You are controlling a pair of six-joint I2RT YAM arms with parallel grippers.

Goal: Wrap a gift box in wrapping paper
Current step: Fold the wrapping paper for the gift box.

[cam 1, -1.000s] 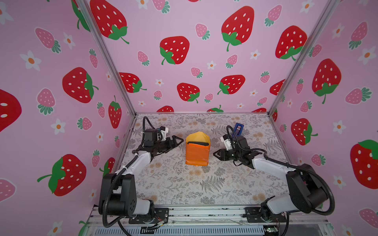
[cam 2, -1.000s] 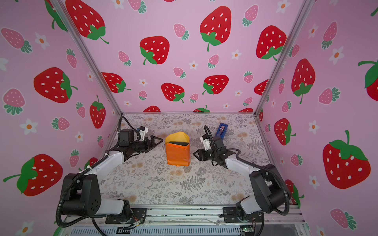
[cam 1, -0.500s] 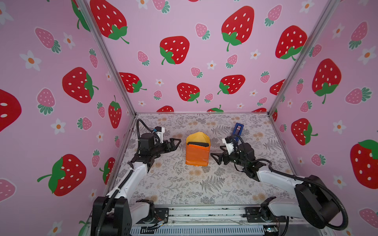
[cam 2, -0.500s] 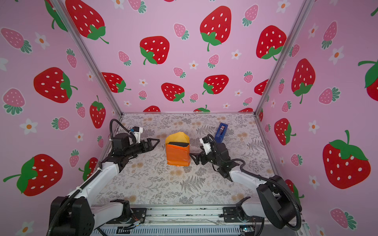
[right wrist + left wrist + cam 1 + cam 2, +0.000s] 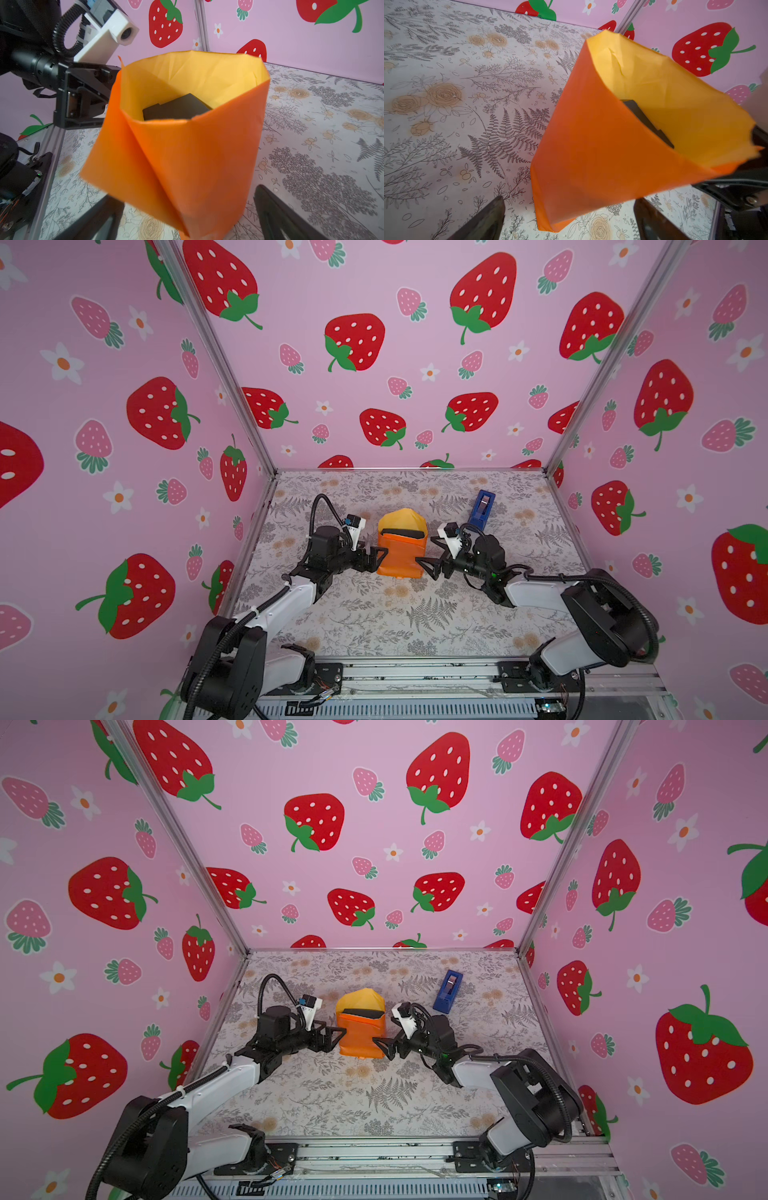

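Note:
The wrapping paper [image 5: 401, 556] [image 5: 360, 1038] stands upright on the table as an open tube, glossy orange outside and yellow inside. The black gift box [image 5: 405, 533] [image 5: 365, 1014] sits inside it, with only its top showing [image 5: 648, 122] [image 5: 176, 109]. My left gripper [image 5: 376, 559] [image 5: 336, 1038] is open against the tube's lower left side. My right gripper [image 5: 426, 556] [image 5: 384, 1036] is open at its lower right side. In both wrist views the paper's [image 5: 591, 145] [image 5: 187, 155] lower part lies between the spread fingers [image 5: 488, 220] [image 5: 276, 214], which stand off from it.
A blue tape dispenser [image 5: 481, 506] [image 5: 448, 991] lies on the floral table covering [image 5: 415, 614] behind my right arm. Pink strawberry walls close in the left, right and back. A metal rail [image 5: 415, 672] runs along the front edge.
Both grippers have come in to the base of the paper tube from either side. The right jaws have spread wider. The tube and box stay where they were.

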